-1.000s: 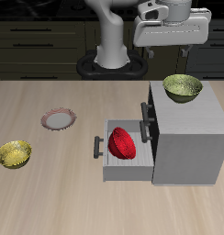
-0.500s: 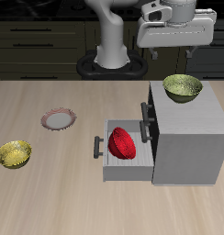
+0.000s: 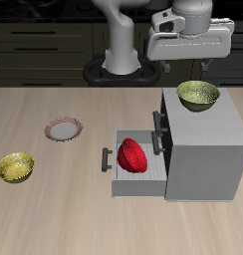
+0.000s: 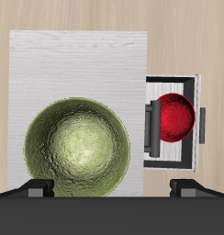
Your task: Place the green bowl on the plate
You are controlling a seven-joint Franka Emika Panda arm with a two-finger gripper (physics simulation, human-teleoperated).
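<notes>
The green bowl (image 3: pixel 198 95) stands upright on top of the grey cabinet (image 3: pixel 208 149), near its back corner. It fills much of the wrist view (image 4: pixel 77 149), olive with a mottled inside. My gripper (image 3: pixel 193 62) hangs above the bowl, clear of it, with its jaws wide open and empty. Both fingertips show in the wrist view (image 4: pixel 38 188), set apart beside the bowl. The plate (image 3: pixel 64 128), pale with a reddish-brown rim, lies flat on the table far from the cabinet and has nothing on it.
The cabinet's drawer (image 3: pixel 121 186) is pulled open toward the plate and holds a red bowl (image 3: pixel 131 155), which also shows in the wrist view (image 4: pixel 174 117). A brighter yellow bowl (image 3: pixel 15 166) sits on the table nearer the front edge than the plate.
My gripper has come down slightly above the cabinet, ending closer to the green bowl. The bowls, plate and drawer have not moved.
</notes>
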